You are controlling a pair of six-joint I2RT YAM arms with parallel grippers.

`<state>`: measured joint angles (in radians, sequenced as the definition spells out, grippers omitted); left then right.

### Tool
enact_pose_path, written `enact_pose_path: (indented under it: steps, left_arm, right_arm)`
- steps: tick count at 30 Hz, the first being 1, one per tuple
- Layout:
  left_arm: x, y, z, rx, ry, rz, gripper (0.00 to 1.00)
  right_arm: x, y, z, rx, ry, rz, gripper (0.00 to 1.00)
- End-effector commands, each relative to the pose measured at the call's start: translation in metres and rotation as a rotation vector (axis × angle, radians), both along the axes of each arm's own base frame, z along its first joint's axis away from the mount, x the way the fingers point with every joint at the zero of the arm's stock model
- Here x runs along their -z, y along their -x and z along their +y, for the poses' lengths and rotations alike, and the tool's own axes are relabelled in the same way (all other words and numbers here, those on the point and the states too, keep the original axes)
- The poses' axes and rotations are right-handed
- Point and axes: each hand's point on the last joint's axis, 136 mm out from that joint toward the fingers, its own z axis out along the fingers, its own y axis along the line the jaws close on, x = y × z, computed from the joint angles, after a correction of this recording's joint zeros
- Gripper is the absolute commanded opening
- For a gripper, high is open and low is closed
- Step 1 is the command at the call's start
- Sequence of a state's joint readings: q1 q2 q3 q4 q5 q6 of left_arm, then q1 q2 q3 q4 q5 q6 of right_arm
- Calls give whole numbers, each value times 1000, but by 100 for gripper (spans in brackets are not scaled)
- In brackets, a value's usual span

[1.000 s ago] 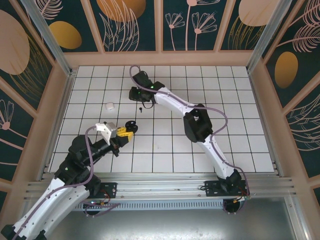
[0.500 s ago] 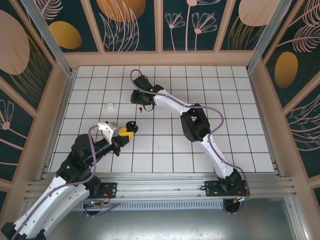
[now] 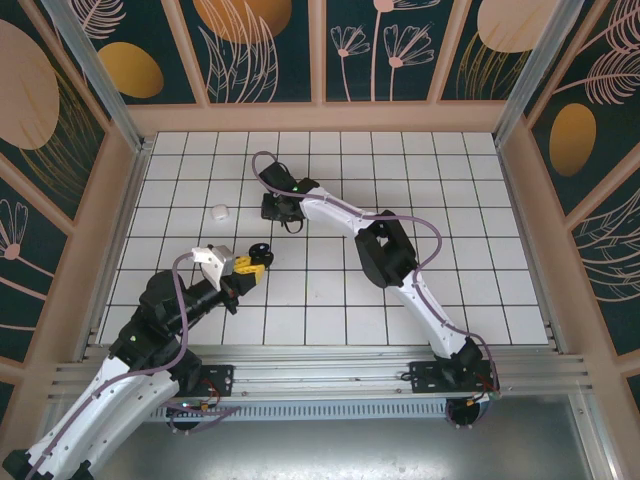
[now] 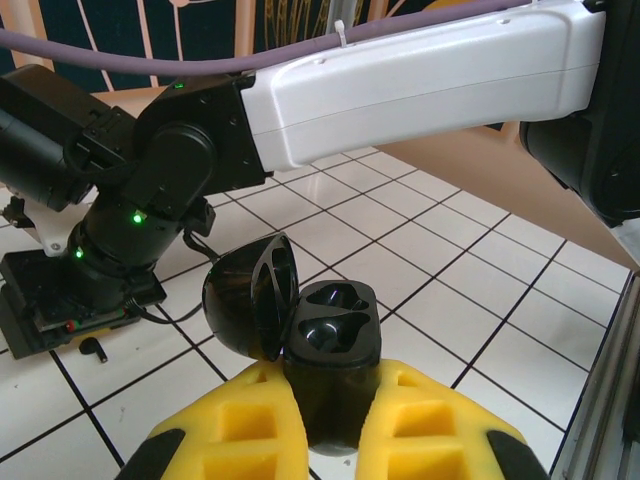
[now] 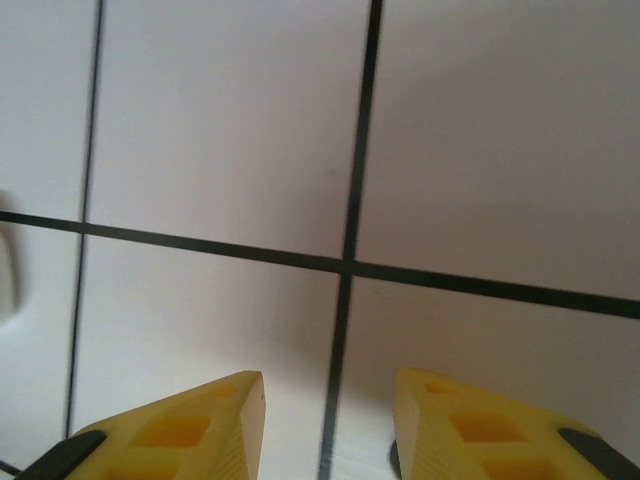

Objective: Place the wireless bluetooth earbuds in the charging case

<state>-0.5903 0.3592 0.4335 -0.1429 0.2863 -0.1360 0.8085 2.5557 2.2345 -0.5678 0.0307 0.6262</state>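
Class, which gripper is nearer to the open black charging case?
Left. The left gripper is shut on the charging case, clamping its base. The right gripper hangs open over the white tiles farther back, apart from the case.

1 black case [image 4: 330, 335], 1 black earbud [image 4: 93, 347]

White black-gridded tabletop [image 3: 330, 300] sits inside floral-painted wall panels [image 3: 265, 50].
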Motion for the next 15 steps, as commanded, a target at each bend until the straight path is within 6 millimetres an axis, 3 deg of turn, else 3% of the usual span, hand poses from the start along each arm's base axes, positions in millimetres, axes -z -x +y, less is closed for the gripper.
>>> enact_pose_path:
  steps: [1, 15]
  left_arm:
    - [-5, 1, -2, 7, 25, -4, 0]
    - [-9, 5, -2, 16, 74, 21, 0]
  right_arm:
    - [0, 5, -19, 6, 80, -2, 39]
    - [5, 24, -28, -5, 129, 18, 37]
